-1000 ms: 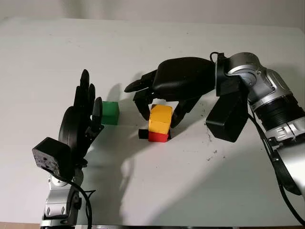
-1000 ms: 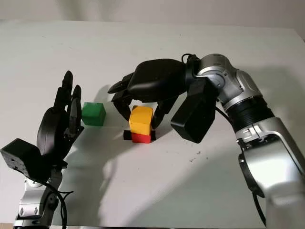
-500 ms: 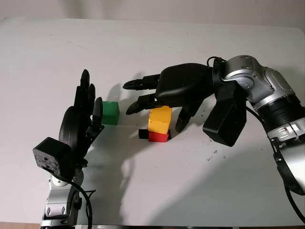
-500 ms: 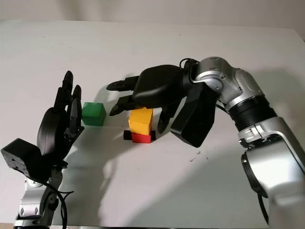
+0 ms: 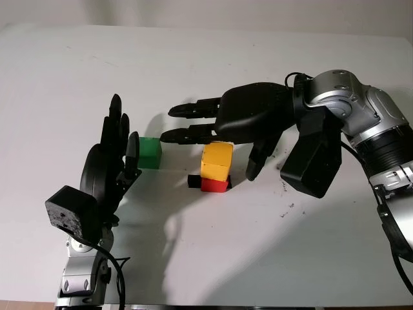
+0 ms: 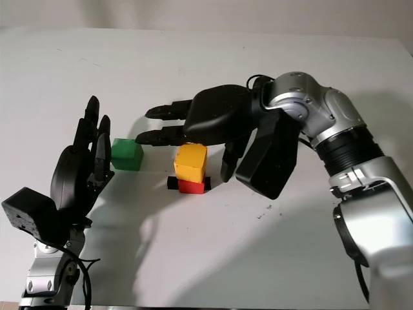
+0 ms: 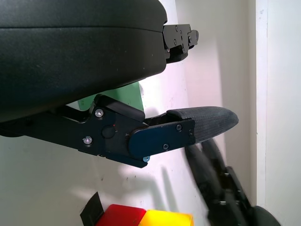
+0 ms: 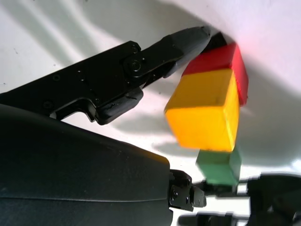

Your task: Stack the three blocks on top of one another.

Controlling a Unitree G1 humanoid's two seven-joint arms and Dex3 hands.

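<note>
Yellow block (image 5: 217, 161) stacked on red block (image 5: 214, 185), green block (image 5: 150, 153) apart beside left hand (image 5: 115, 155), open, right hand (image 5: 227, 126) open above stack, holding nothing, white table (image 5: 258, 258), no legible markings.

The right hand's (image 8: 155, 70) glossy black shell takes up much of the frame, and one black finger (image 8: 181, 41) reaches out toward the stack, its grey tip just beside the red cube, holding nothing. A yellow cube (image 8: 204, 109) sits on top of a red cube (image 8: 221, 63) on the white table surface (image 8: 263, 28), with a small black piece (image 8: 217, 38) peeking out at the red cube's base. Beyond the stack stands a green cube (image 8: 217, 167), apart from the other two, with dark finger shapes near it.
</note>
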